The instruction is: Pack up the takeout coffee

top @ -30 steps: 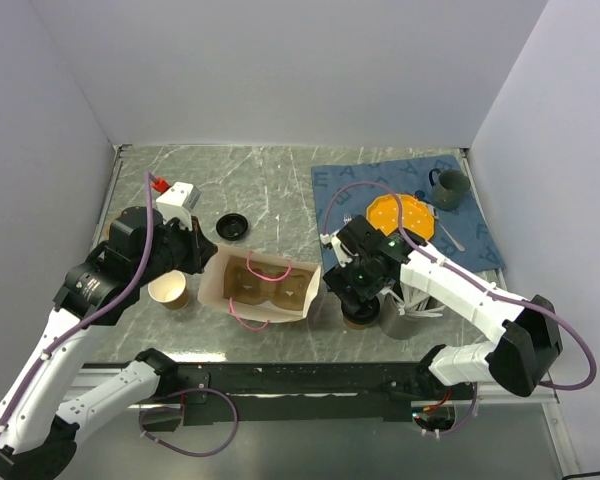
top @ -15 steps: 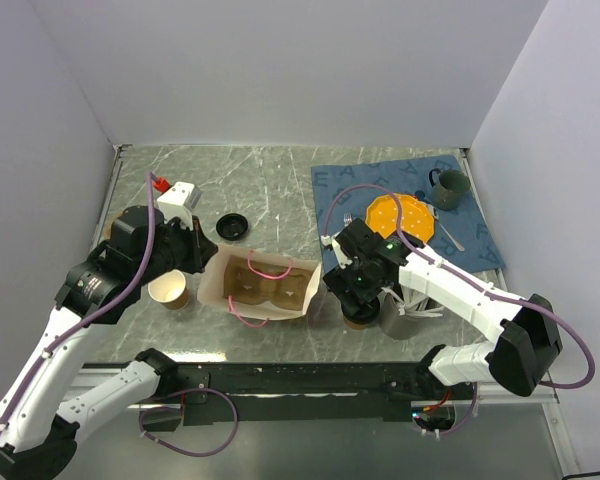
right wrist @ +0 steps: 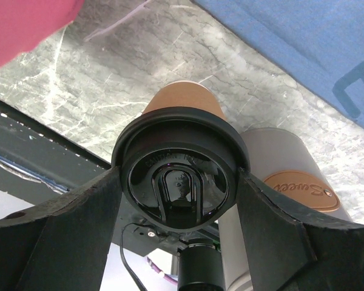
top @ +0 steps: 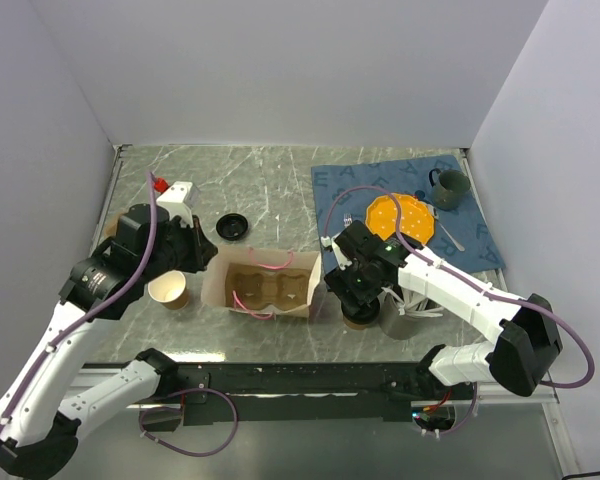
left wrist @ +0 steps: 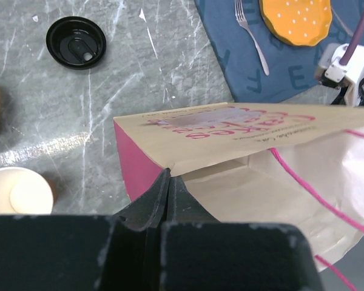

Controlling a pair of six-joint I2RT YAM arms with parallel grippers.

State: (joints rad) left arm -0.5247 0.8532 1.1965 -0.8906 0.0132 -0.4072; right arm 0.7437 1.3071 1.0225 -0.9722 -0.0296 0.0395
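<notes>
The takeout coffee (right wrist: 181, 159), a brown paper cup with a black lid, stands on the marble table right of the paper bag (top: 265, 290). My right gripper (right wrist: 179, 182) straddles its lid, both fingers pressed against the lid's rim. In the top view the right gripper (top: 358, 292) covers most of the coffee (top: 358, 319). The tan bag (left wrist: 255, 163), with pink sides and pink handles, gapes open. My left gripper (left wrist: 167, 177) is shut on its left top edge, also seen from above as the left gripper (top: 202, 262).
An open brown cup with a cream inside (top: 170, 290) stands left of the bag. A loose black lid (top: 232, 226) lies behind it. A grey tumbler (top: 395, 318) touches the coffee's right side. The blue cloth (top: 460, 240) carries an orange plate (top: 400, 214), fork and green mug (top: 449, 188).
My right fingers have closed in onto the coffee's lid. The bag's mouth has shifted a little and its handles have flopped; the left gripper keeps its hold.
</notes>
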